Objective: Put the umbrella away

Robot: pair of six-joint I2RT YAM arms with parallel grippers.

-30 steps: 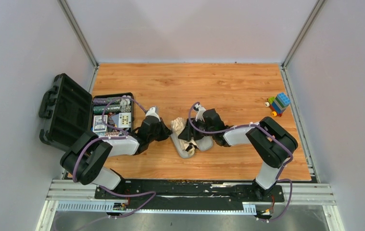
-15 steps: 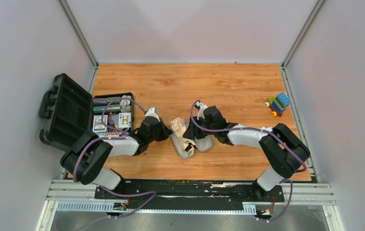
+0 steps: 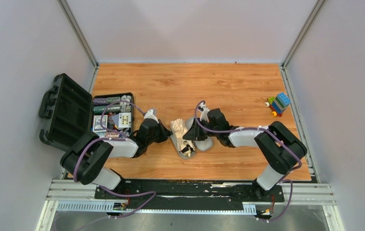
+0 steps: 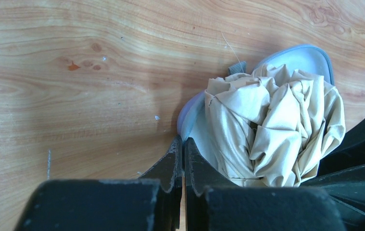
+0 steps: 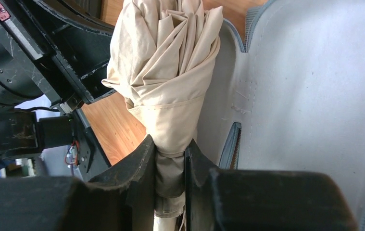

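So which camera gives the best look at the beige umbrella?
The right wrist view: the folded umbrella fills it lengthwise, the right gripper clamping its narrow end. The left wrist view shows only its bunched fabric end-on; the top view, a small tan patch between the arms.

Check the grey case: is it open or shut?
Open: the case lies spread, its pale inner lining showing beside the umbrella.

Black joints point(image 3: 86, 161), white links point(image 3: 122, 147), purple cables point(image 3: 132, 196)
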